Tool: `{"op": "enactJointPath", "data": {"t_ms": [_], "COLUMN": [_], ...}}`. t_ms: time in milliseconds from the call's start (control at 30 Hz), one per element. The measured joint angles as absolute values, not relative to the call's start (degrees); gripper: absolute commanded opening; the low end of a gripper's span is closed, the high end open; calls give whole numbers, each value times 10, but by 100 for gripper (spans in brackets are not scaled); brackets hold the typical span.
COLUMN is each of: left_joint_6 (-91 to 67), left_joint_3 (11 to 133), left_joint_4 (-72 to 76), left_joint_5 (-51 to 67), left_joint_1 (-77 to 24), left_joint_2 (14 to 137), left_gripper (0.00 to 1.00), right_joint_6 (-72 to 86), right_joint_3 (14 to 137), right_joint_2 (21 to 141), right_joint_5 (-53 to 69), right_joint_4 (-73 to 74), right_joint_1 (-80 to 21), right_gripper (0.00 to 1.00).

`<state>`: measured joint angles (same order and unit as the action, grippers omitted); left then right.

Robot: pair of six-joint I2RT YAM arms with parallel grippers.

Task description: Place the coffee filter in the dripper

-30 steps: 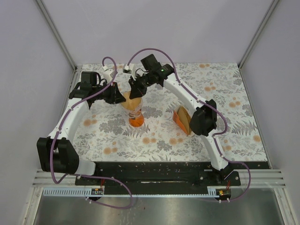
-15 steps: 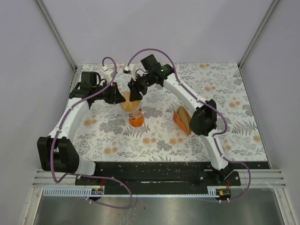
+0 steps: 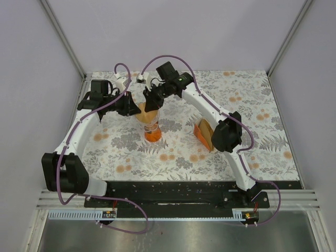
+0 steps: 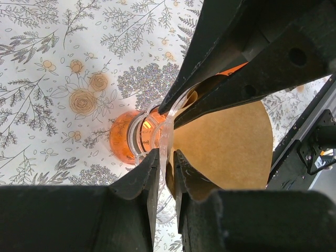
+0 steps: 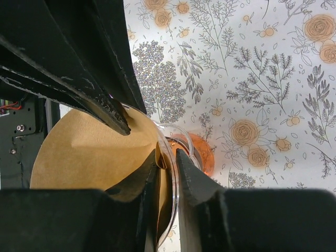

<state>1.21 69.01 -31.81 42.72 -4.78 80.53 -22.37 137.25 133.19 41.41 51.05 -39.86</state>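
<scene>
The dripper [image 3: 153, 132], clear with an orange base [image 4: 123, 143], stands mid-table. The light-brown coffee filter [image 3: 147, 114] sits in its funnel top, spread wide [image 4: 226, 142] [image 5: 79, 152]. My left gripper [image 3: 134, 109] reaches in from the left. Its jaws [image 4: 166, 157] are shut on the clear rim with the filter's edge between them. From the far side my right gripper [image 3: 153, 102] comes in. It [image 5: 168, 157] pinches the opposite rim and the paper inside it. Each wrist view shows the other gripper's black fingers [image 4: 220, 79] [image 5: 100, 100] across the funnel.
An orange wedge-shaped holder [image 3: 205, 134] with brown papers stands to the right of the dripper, beside the right arm's elbow [image 3: 227, 134]. The floral tablecloth [image 3: 252, 105] covers the table; grey walls close it in on three sides.
The right gripper's jaws parted for a moment and have closed again on the rim and paper. The left gripper and the dripper have not moved.
</scene>
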Motion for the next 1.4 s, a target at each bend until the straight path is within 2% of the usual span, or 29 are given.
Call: {"op": "enactJointPath", "data": {"t_ms": [100, 167, 200, 267, 300, 367, 700, 867, 1167, 1267, 1333, 1400], "left_joint_6": [12, 12, 12, 12, 12, 13, 13, 15, 17, 18, 18, 21], "left_joint_3": [690, 690, 690, 690, 690, 690, 690, 690, 690, 690, 690, 690], "left_joint_4": [-318, -318, -318, -318, -318, -319, -320, -321, -326, -327, -328, -329], "left_joint_5": [427, 427, 427, 427, 427, 426, 425, 425, 425, 426, 426, 427], "left_joint_1": [-48, -48, -48, -48, -48, -48, -48, -48, -48, -48, -47, -46], "left_joint_2": [805, 805, 805, 805, 805, 806, 808, 809, 809, 809, 809, 809], "left_gripper": [19, 19, 20, 19, 19, 19, 21, 31, 56, 71, 98, 99], "right_joint_6": [-224, -225, -225, -225, -225, -232, -240, -231, -223, -222, -221, -220], "right_joint_3": [1373, 1372, 1372, 1372, 1372, 1371, 1368, 1367, 1329, 1317, 1310, 1300], "right_joint_2": [1332, 1332, 1332, 1332, 1332, 1332, 1331, 1326, 1280, 1272, 1271, 1270], "right_joint_5": [414, 414, 414, 414, 414, 408, 384, 373, 354, 351, 351, 350], "right_joint_4": [510, 510, 509, 509, 509, 508, 508, 507, 483, 476, 474, 470], "right_joint_1": [-399, -399, -399, -399, -399, -399, -399, -399, -399, -399, -399, -399], "right_gripper": [0, 1, 11, 45, 52, 59, 68, 70, 71, 71, 71, 71]}}
